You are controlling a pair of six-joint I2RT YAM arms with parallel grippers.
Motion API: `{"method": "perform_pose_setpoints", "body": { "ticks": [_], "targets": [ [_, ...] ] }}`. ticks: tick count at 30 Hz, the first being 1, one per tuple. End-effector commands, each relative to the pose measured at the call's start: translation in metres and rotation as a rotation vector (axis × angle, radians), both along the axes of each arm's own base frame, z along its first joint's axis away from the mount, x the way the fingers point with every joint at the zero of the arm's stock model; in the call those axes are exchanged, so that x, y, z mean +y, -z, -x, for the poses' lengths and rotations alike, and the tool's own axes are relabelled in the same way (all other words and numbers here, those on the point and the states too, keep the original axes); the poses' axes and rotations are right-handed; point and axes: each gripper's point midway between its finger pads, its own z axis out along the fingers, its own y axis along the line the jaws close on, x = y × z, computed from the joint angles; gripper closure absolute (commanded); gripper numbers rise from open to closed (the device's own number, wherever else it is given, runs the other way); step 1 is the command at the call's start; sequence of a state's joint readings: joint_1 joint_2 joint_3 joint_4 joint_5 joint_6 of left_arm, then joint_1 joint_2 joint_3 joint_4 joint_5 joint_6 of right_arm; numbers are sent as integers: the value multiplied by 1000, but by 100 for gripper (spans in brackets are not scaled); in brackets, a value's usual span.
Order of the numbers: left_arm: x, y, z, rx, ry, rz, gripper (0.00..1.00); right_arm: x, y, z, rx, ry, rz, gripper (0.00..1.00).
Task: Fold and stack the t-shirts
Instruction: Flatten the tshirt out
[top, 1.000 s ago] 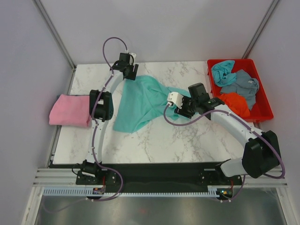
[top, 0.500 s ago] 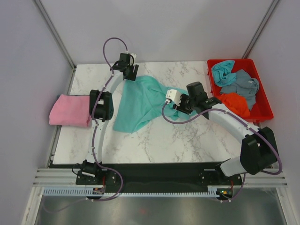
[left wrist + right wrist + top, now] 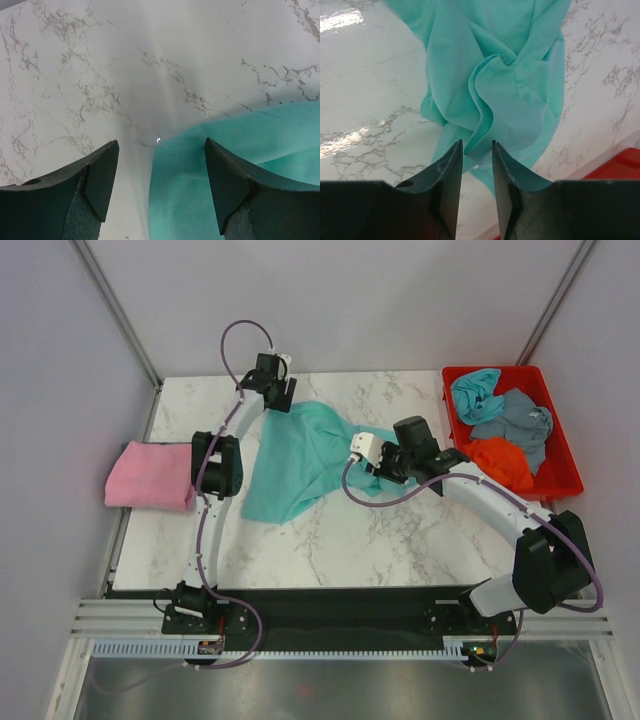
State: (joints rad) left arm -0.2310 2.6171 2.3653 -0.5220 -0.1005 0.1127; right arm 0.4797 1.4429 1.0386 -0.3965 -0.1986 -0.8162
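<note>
Pale walls close the cell on three sides, with metal posts slanting up from the far corners. White marble table [image 3: 400,540]; bare marble runs the whole width along the near edge, in front of the arm bases.

- Teal-green t-shirt [image 3: 300,455] lies spread left of centre, from near the far edge down toward mid-table. Its right side is drawn out into a rumpled tail.
- Left gripper [image 3: 280,400] is at the shirt's far corner, near the back edge. The wrist view shows the claw released, jaws wide apart [image 3: 160,150], with the cloth's hem [image 3: 240,150] running under the right finger and bare marble under the left.
- Right gripper [image 3: 362,458] is at the rumpled tail. In its wrist view the jaws stand narrow [image 3: 476,145] on either side of a raised fold of the teal cloth [image 3: 510,75]. A slim gap shows between the fingers. I cannot tell whether the fold is truly pinched.
- Pink t-shirt [image 3: 150,475] is folded at the table's left edge, partly overhanging it, well apart from the teal one.
- Red tray [image 3: 565,475] is at the far right corner. It holds the light blue t-shirt [image 3: 477,392], the grey-blue t-shirt [image 3: 520,422] and the orange t-shirt [image 3: 503,460], all crumpled and touching.
- The right arm's elbow is close to the tray's near rim.
</note>
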Motion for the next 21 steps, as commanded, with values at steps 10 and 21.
{"method": "perform_pose_setpoints", "body": {
  "ticks": [10, 21],
  "targets": [
    [-3, -52, -2, -82, -22, 18, 22, 0, -31, -38, -158, 83, 3, 97],
    [12, -58, -7, -110, -48, -38, 21, 7, -130, -74, -364, 158, -97, 100]
  ]
}}
